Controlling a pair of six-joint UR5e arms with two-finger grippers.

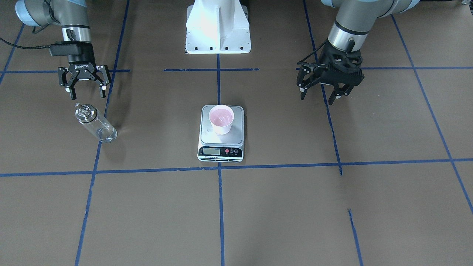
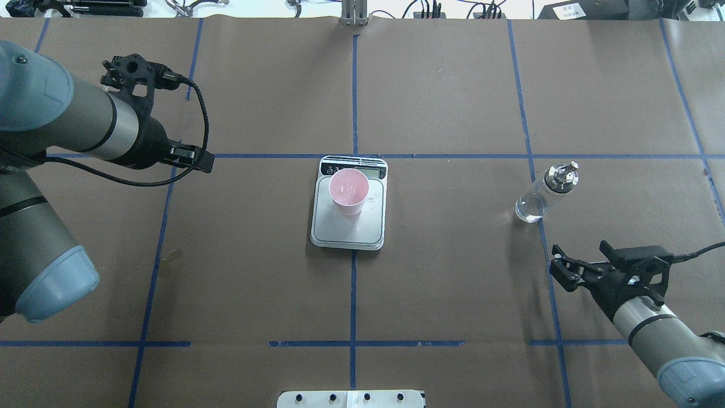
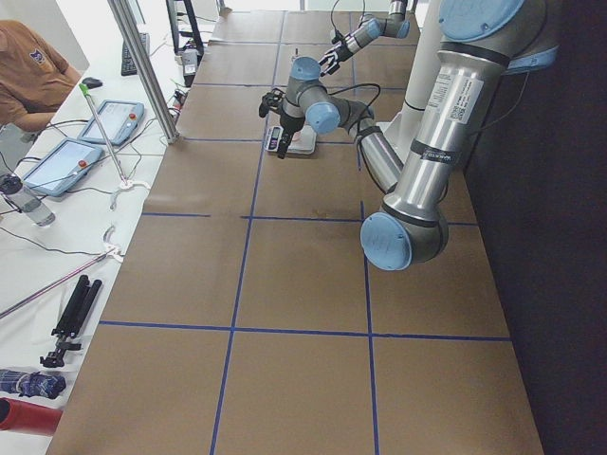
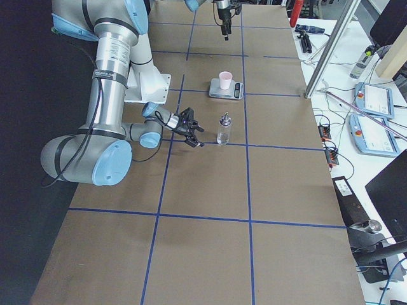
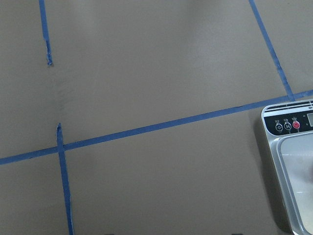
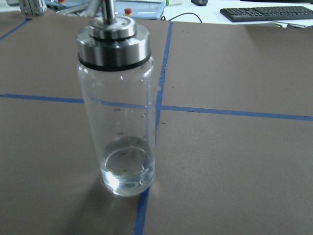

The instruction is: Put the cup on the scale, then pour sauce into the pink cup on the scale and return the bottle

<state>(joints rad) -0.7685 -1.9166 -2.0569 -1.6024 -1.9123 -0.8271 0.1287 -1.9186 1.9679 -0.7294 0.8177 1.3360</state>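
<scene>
The pale pink cup [image 1: 221, 119] stands upright on the steel platform of the scale [image 1: 207, 138], at the table's middle; it also shows in the overhead view [image 2: 348, 191]. The clear glass bottle [image 1: 94, 122] with a silver spout top stands upright on a blue tape line, with a little clear sauce [image 6: 124, 169] at its bottom. My right gripper [image 1: 87, 95] is open and empty, a short way from the bottle on the robot's side and not touching it. My left gripper [image 1: 318, 94] is open and empty, hanging above the table well to the side of the scale.
Brown paper with blue tape lines covers the table [image 2: 453, 272]. The robot's white base plate [image 1: 218, 37] sits behind the scale. The left wrist view shows only the scale's corner [image 5: 293, 166] and bare paper. Operators' tablets and a keyboard lie beyond the table's far edge.
</scene>
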